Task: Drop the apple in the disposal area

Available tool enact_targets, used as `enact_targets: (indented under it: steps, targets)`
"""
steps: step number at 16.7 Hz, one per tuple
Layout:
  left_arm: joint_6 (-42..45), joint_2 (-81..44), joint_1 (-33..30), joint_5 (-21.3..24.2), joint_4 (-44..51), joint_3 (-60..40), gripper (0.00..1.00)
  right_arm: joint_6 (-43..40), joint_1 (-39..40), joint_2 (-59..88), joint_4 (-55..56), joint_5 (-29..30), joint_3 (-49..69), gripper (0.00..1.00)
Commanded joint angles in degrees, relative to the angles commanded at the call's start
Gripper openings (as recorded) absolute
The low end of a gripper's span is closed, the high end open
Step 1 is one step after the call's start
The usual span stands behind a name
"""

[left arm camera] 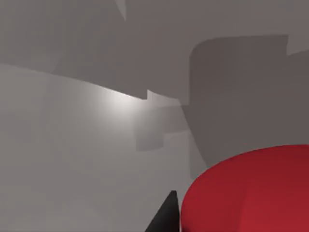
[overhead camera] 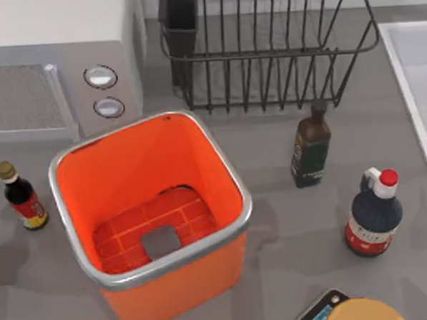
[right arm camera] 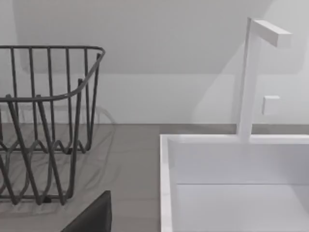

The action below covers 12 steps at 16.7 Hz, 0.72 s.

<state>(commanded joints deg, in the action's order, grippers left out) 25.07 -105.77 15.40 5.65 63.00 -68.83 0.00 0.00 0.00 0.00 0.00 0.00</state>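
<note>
Red and glossy, the apple (left arm camera: 251,193) is filling the near corner of the left wrist view beside a dark fingertip of the left hand (left arm camera: 166,217); whether that hand is pinching it cannot be told. The orange disposal area (overhead camera: 77,163) is standing open at about 7 o'clock on the grey bench (overhead camera: 288,220), its gridded floor bare. A good drop means centring the fruit over the opening inside the silver rim before letting go. Farther back, the right wrist view is facing the wire rack (right arm camera: 48,121) and white sink (right arm camera: 166,183).
</note>
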Motion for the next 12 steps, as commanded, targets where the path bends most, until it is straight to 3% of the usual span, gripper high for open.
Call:
enact_targets:
  steps: [3,8,12]
  targets:
    - [0.39,2.47,-0.59,-0.49,7.64,-6.92,0.00,0.00,0.00,0.00,0.00,0.00,0.00,1.00]
    - [1.06,4.23,-0.76,-5.10,13.67,-18.36,0.00,0.00,0.00,0.00,0.00,0.00,0.00,1.00]
    - [1.08,4.23,-0.46,-5.81,14.49,-19.84,0.00,0.00,0.00,0.00,0.00,0.00,0.00,1.00]
